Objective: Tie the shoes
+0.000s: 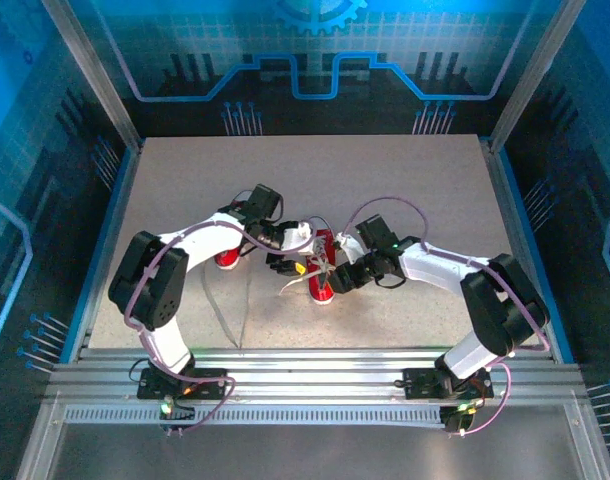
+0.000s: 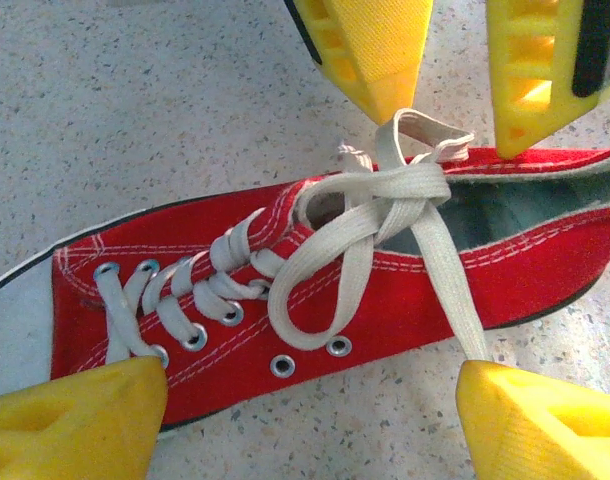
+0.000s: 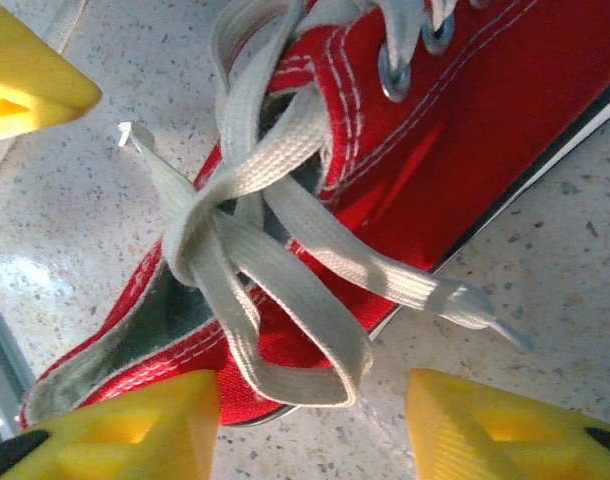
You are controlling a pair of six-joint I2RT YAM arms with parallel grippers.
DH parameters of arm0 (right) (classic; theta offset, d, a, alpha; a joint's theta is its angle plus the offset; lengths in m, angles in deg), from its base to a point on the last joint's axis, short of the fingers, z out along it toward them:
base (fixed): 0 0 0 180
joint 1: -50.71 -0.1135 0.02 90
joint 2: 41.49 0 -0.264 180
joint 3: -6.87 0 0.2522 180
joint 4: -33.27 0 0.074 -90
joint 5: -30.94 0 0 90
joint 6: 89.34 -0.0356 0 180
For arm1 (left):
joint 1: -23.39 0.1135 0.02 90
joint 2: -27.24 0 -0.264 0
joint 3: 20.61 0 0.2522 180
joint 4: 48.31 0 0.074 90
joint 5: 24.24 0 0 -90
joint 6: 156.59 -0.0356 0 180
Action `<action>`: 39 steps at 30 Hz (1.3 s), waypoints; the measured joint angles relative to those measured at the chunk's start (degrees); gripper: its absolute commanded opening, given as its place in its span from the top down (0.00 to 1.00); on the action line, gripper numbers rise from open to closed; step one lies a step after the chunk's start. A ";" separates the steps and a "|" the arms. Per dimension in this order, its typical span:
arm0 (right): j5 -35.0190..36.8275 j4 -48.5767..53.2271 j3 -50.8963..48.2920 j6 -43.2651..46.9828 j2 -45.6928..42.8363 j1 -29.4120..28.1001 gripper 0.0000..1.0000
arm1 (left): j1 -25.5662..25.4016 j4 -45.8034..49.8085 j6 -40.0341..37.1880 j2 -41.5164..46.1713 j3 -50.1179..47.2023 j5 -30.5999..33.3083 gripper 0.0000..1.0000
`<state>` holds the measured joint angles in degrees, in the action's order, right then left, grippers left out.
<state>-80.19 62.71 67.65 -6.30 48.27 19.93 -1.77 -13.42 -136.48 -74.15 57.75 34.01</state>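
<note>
Speckled grey tabletop (image 1: pixel 405 180), blue-panelled walls (image 1: pixel 185 40) round it. Red canvas sneaker w/ white laces (image 2: pixel 525 280) mid-table; left gripper (image 2: pixel 305 400), right gripper (image 3: pixel 313 400) flank it, jaws apart, nothing pinched.

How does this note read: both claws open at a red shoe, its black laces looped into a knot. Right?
Not quite: the laces are white, not black, as the left wrist view shows. The rest holds: left claw and right claw open at the red shoe, laces looped into a knot.
</note>
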 measured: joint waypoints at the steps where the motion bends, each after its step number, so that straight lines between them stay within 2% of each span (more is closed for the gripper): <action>1: 0.39 0.15 0.17 0.17 0.00 -0.07 0.58 | -0.33 -0.02 -0.59 -0.39 0.28 0.00 0.25; 7: 2.34 0.39 0.33 1.20 -0.02 -0.26 0.76 | -1.64 -0.42 -2.36 -2.64 2.05 0.00 0.31; 13: 2.78 0.37 0.33 2.10 -0.02 -0.57 0.80 | -1.97 -0.28 -4.00 -4.39 3.13 0.13 0.46; 16: 2.97 0.37 0.33 2.62 -0.02 -1.07 0.93 | -2.23 -0.17 -4.24 -4.55 3.19 0.46 0.60; 18: 3.21 0.46 0.33 2.86 -0.02 -1.42 1.00 | -2.54 0.00 -4.81 -4.55 3.19 0.52 0.79; 20: 3.69 0.74 0.35 3.02 -0.07 -1.53 1.00 | -3.04 -0.04 -5.05 -4.55 3.10 0.98 0.96; 21: 4.13 1.03 0.35 3.15 -0.17 -1.55 1.00 | -3.28 -0.02 -5.01 -4.52 2.97 1.18 1.00; 26: 6.91 2.78 0.35 3.61 -3.26 -1.53 1.00 | -3.89 1.22 -1.38 -3.08 2.36 3.10 1.00; 29: 8.24 4.13 1.09 4.04 -5.29 -1.51 1.00 | -3.87 0.63 0.81 0.74 -0.94 4.15 1.00; 33: 8.94 4.72 2.16 4.68 -5.81 -1.29 1.00 | -3.89 -0.11 4.15 5.05 -4.76 4.98 1.00; 39: 8.94 5.79 3.69 5.55 -5.75 -1.03 1.00 | -3.89 -1.99 9.11 6.43 -7.23 6.19 1.00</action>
<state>-71.25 68.50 71.35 -0.75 42.52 18.90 -5.67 -15.41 -127.36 -67.72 50.52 40.20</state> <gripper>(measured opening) 0.055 0.049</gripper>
